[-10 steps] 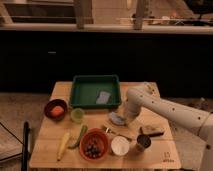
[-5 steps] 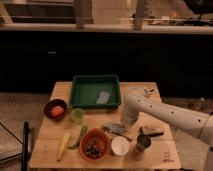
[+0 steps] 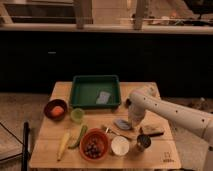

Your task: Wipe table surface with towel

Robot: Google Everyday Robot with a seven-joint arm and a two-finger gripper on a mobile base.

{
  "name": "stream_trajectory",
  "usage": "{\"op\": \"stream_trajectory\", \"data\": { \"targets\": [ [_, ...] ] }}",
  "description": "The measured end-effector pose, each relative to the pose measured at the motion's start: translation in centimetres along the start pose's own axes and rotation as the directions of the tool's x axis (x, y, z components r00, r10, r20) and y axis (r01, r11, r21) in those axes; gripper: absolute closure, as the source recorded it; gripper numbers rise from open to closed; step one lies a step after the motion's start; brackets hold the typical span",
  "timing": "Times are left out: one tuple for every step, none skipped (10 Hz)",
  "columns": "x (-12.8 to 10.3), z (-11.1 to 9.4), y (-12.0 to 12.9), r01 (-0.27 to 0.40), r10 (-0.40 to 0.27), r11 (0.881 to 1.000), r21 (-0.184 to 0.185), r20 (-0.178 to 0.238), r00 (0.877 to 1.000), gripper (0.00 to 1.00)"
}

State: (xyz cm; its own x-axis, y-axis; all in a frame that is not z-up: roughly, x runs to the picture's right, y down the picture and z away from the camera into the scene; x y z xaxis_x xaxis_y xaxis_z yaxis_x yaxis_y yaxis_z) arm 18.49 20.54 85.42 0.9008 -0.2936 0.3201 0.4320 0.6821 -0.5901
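While two bowls (image 3: 55, 108) (image 3: 94, 145) sit left, fingers (image 3: 133, 121) — centre-right — pinch one towel (image 3: 121, 124).

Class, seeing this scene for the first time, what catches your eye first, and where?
The white arm along the right side stands out most, its gripper down at a grey towel on the table, right of centre. Next come the green tray at the back centre and the orange bowl of dark fruit near the front edge.
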Motion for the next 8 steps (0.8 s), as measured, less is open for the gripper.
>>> {"op": "stream_trajectory", "data": {
  "targets": [
    [0.7, -0.1, -0.8, -0.017, 0.017, 1.000, 0.008, -0.014, 1.000, 1.00],
    [1.1, -0.4, -1.7, -0.032, 0.033, 0.999, 0.020, -0.022, 0.999, 1.00],
    [1.4, -0.7, -2.6, -0.044, 0.046, 0.998, 0.040, -0.027, 0.999, 1.00],
    [1.4, -0.8, -3.2, -0.047, 0.049, 0.998, 0.050, -0.029, 0.998, 1.00],
    [1.2, -0.8, -3.6, -0.043, 0.044, 0.998, 0.054, -0.027, 0.999, 1.00],
    [-1.4, -0.9, -4.9, 0.010, -0.009, 0.998, 0.064, -0.015, 1.000, 1.00],
    [-3.4, -1.0, -5.3, 0.067, -0.067, 0.995, 0.068, 0.000, 0.998, 1.00],
    [-4.2, -1.0, -5.1, 0.094, -0.094, 0.993, 0.070, 0.005, 0.996, 1.00]
  ]
}}
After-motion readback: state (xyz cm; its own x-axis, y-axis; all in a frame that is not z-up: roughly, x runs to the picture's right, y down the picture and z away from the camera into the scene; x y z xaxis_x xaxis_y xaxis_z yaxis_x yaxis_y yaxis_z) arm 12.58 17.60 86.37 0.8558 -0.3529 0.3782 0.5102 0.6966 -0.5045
